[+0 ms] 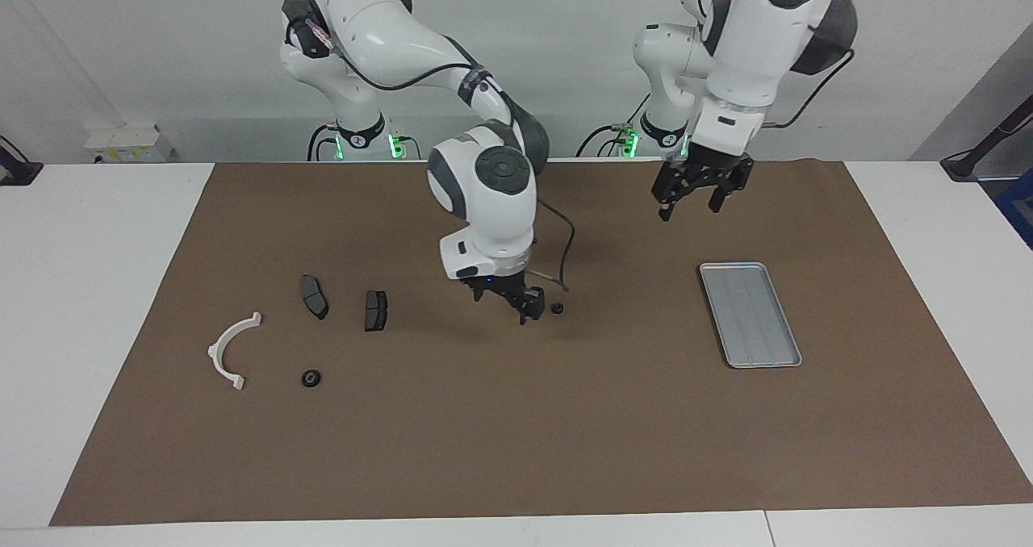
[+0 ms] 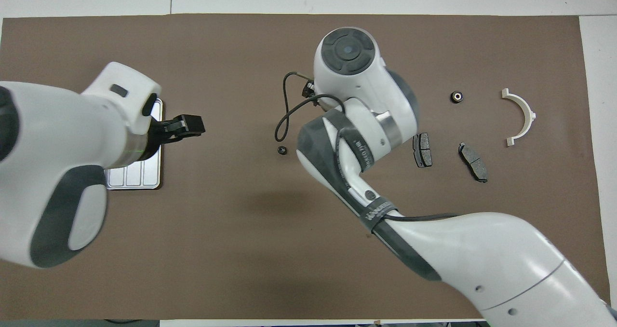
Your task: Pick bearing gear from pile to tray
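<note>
The pile lies toward the right arm's end: two dark pads [image 1: 314, 296] [image 1: 375, 310], a white arc bracket [image 1: 230, 349] and a small black round piece [image 1: 311, 378]. They also show in the overhead view [image 2: 422, 149]. A second small black round piece [image 1: 557, 308] lies alone on the mat mid-table [image 2: 281, 150]. My right gripper [image 1: 516, 306] is raised, off to one side of it, open and empty; its own wrist hides it from above. The silver tray [image 1: 750, 315] holds nothing. My left gripper [image 1: 696, 200] is open and raised over the mat beside the tray [image 2: 185, 127].
A brown mat [image 1: 516, 450] covers most of the white table. The left arm's body covers most of the tray [image 2: 140, 177] in the overhead view. A thin black cable [image 2: 289, 110] loops from the right wrist above the lone black piece.
</note>
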### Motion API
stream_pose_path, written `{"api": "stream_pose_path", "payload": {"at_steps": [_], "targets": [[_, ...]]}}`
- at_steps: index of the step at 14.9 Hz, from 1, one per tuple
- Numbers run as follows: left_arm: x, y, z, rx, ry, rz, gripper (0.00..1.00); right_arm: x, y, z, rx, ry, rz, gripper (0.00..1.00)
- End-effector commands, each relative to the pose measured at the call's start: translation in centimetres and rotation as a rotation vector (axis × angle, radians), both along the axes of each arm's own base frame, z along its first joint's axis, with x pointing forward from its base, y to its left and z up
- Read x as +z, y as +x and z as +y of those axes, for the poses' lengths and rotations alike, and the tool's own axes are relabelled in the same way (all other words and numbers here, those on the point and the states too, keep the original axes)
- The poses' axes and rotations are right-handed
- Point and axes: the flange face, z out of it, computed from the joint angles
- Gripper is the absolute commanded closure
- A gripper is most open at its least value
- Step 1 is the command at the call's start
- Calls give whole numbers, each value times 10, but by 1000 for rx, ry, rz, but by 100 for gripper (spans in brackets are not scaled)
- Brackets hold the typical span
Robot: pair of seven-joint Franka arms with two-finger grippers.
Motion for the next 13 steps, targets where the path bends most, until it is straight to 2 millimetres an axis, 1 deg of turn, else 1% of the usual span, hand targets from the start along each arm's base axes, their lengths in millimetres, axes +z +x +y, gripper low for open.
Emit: {"api": "stream_pose_path", "payload": {"at_steps": [1, 2, 3, 4, 5, 7, 8, 9, 10, 11, 12, 13], "targets": [[-56, 33, -70, 53, 24, -5, 1, 10, 22, -79, 139, 3, 38, 0], [-64, 34, -78, 58, 16, -12, 1, 8, 28, -103, 171, 0, 48, 0], [-79, 33, -91, 56, 22, 1, 1, 6, 33, -124, 185, -2, 52, 0], [-102, 32, -105, 59, 38, 23, 1, 3, 38, -149, 174, -3, 60, 0], [-116, 41, -118, 68, 45, 15, 1, -1, 42, -172, 161, -2, 58, 0], [-142, 52, -129, 82, 65, 18, 2, -13, 47, -211, 156, 2, 41, 0], [-150, 52, -129, 80, 65, 20, 3, -21, 47, -227, 148, 2, 30, 0], [-160, 44, -128, 74, 80, 42, 4, -32, 47, -241, 139, 2, 20, 0], [-165, 38, -132, 68, 77, 51, 4, -47, 45, -253, 127, 3, 20, 0], [-165, 35, -134, 67, 68, 54, 4, -62, 42, -263, 116, 6, 15, 0], [-171, 34, -134, 67, 61, 54, 4, -74, 39, -273, 102, 8, 9, 0], [-181, 30, -132, 71, 49, 57, 4, -84, 39, -281, 93, 9, 6, 0]]}}
